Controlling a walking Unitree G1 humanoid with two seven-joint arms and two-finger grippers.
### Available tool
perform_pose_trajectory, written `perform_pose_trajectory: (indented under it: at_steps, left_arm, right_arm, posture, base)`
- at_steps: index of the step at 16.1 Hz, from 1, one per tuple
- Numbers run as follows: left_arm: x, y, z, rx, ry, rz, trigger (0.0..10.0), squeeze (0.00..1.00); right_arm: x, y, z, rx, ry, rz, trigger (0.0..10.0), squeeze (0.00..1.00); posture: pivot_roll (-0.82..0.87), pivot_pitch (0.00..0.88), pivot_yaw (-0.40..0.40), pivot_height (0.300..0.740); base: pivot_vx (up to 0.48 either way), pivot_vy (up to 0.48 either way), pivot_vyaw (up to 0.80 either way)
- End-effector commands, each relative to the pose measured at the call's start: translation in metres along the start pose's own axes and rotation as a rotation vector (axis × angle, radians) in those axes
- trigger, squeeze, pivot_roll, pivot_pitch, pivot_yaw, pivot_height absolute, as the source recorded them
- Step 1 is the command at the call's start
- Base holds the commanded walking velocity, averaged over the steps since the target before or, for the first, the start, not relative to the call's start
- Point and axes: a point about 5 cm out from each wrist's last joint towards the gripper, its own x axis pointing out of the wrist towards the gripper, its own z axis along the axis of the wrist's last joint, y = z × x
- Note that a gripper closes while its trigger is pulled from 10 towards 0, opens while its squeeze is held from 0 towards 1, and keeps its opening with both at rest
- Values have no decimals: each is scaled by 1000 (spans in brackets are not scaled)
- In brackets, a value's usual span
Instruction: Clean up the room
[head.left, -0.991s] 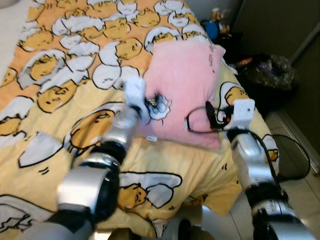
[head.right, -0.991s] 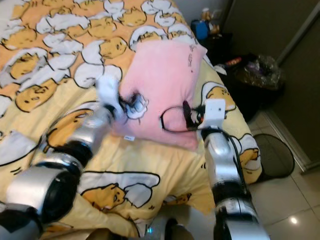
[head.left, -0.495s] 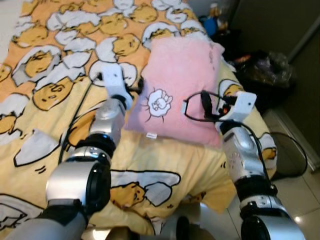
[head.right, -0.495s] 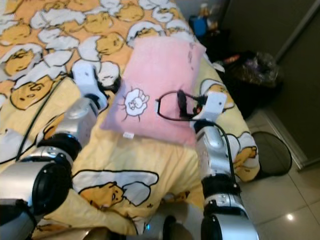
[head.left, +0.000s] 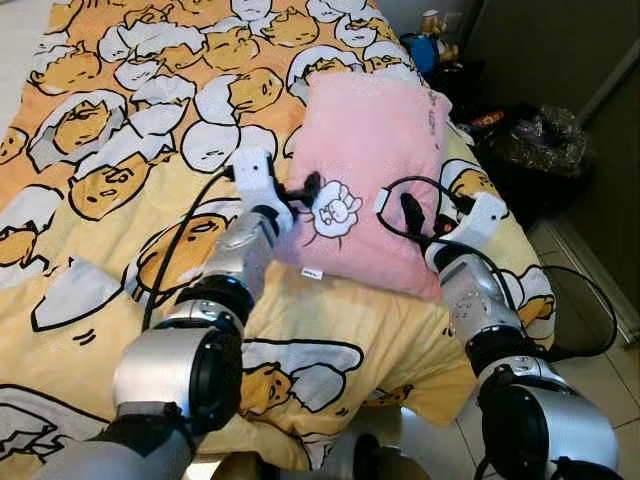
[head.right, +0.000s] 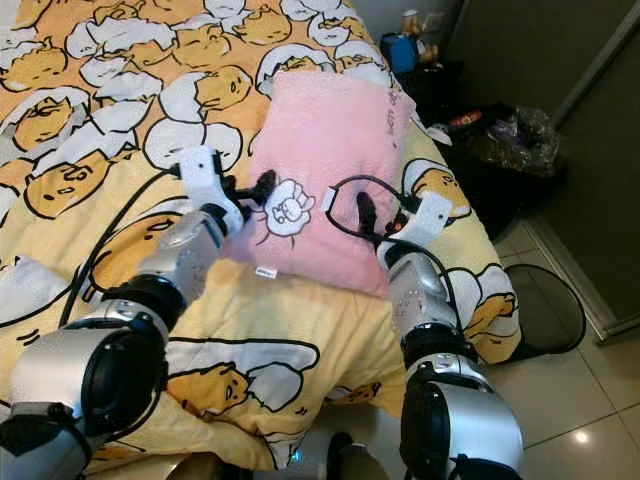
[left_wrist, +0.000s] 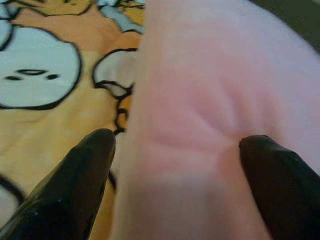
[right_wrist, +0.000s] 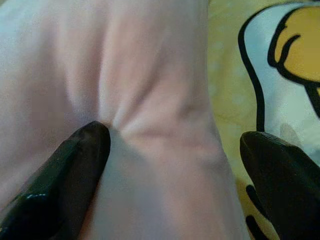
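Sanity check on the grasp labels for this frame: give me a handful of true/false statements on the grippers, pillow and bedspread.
1. Both grippers straddle opposite side edges of the pink pillow. True.
2. The left gripper is shut on a cable. False: its fingers are spread open, one over the bedspread, one on the pillow.
3. The right gripper has one finger pressing a dent into the pillow. True.
4. The pillow lies on the floor. False: it lies on the bedspread.
5. The pillow is plain. False: it bears a small white cartoon patch.
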Motion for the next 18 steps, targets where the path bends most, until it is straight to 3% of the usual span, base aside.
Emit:
perform_pose_trajectory:
  at_steps: [1,3,6,7,8,9,10,12,14,15,16,17,18]
  left_arm:
    - [3,-12,3,69,-12,-84,10000,0]
    - [2,-7,16,127,-72,-88,10000,0]
    - [0,2,32,147,-154,-60,10000,0]
    - [0,-1,21,149,-93,-82,10000,0]
    - [-2,-2,-2,150,34,-90,10000,0]
    - [-3,-3,-10,137,72,-94,10000,0]
    - [-7,-3,-27,52,122,-87,10000,0]
    - [-7,-3,-28,-25,96,-73,10000,0]
    - [-10,-5,-42,41,170,-55,10000,0]
    - [-14,0,-53,-32,217,-7,10000,0]
    - [-17,1,-62,-157,246,11,10000,0]
    - [-18,0,-66,-190,255,0,10000,0]
    - [-19,-8,-72,-132,275,-37,10000,0]
  right_arm:
    - [-1,1,-10,29,38,4,10000,0]
    - [-1,0,-9,24,32,9,10000,0]
    - [1,5,-5,-1,11,26,10000,0]
    - [1,4,-6,-6,15,23,10000,0]
    - [1,5,-8,-4,22,21,10000,0]
    - [1,6,-8,-4,23,23,10000,0]
    - [2,8,-9,-1,27,31,10000,0]
    - [2,8,-10,1,29,32,10000,0]
    - [2,10,-12,6,46,45,10000,0]
    - [2,12,-15,15,61,47,10000,0]
    - [2,12,-19,43,85,41,0,0]
    - [1,12,-21,55,95,38,0,0]
    - [1,12,-23,48,104,37,0,0]
  posture:
    - [-81,296,-23,736]
    - [-74,301,-28,736]
    - [-65,302,-31,736]
    - [-56,302,-35,736]
    - [-55,302,-38,736]
    - [-53,303,-38,736]
    - [-50,303,-43,736]
    - [-51,304,-49,736]
    - [-43,302,-52,736]
    - [-39,301,-51,736]
    - [-39,300,-52,736]
    - [-37,301,-52,736]
    - [-36,301,-54,736]
  base:
    - [0,0,0]
    - [0,0,0]
    - [0,0,0]
    - [0,0,0]
    - [0,0,0]
    - [0,0,0]
    - [0,0,0]
    - [0,0,0]
    - [0,0,0]
    - [0,0,0]
    - [0,0,0]
    - [0,0,0]
    - [0,0,0]
